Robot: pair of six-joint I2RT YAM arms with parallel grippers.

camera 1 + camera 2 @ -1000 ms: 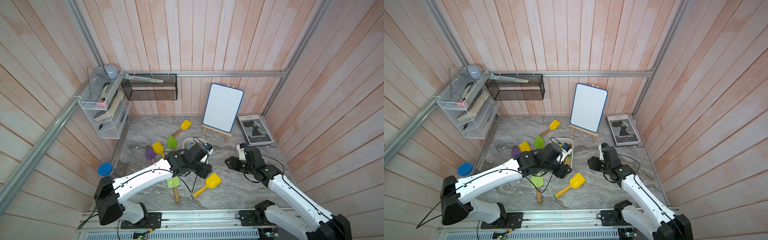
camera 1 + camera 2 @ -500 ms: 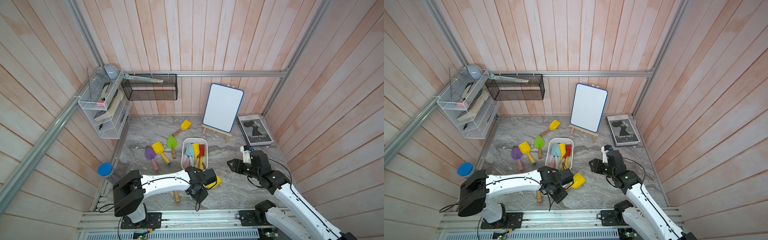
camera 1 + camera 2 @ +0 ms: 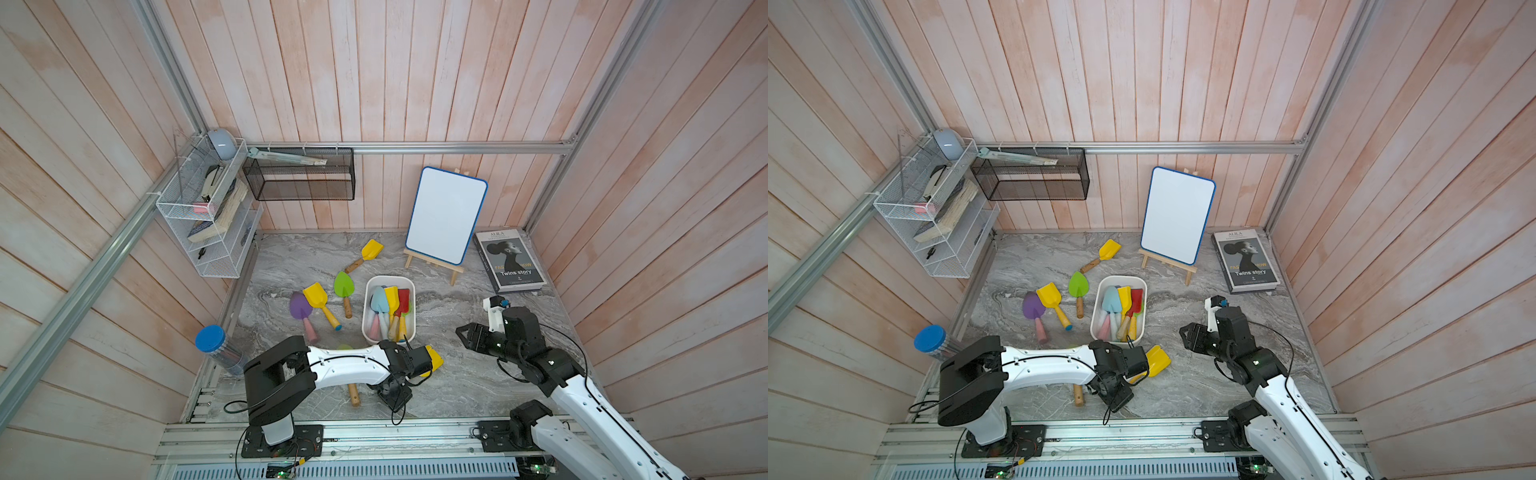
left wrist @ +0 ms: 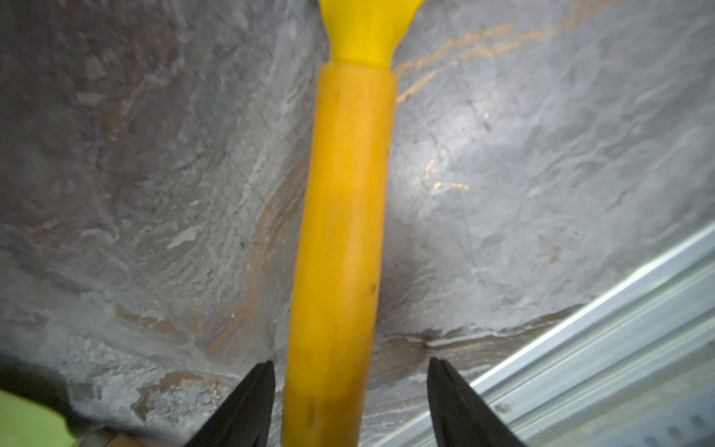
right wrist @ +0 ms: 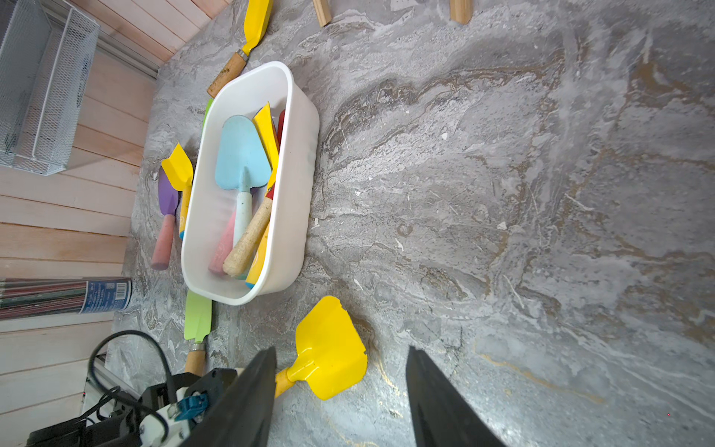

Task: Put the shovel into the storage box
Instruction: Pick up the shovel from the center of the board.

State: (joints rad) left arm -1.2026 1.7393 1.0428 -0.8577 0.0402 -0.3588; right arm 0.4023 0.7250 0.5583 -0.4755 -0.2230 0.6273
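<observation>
A second ago the left hand (image 4: 350, 362) was up over the white plastic storage box (image 5: 300, 166). Now it is down low on the grey stone bench (image 3: 457, 374), so I think a new pick is starting. Its fingers are open, one on each side of the handle of the yellow toy shovel (image 4: 344, 213), not squeezing yet. The box sits just past this hand, beyond the blade. The right hand (image 3: 462, 332) is open and empty, off to the side. I count one box, two hands, at least three packed shovels (image 3: 379, 299) and five loose shovels (image 3: 344, 286) besides this one.
</observation>
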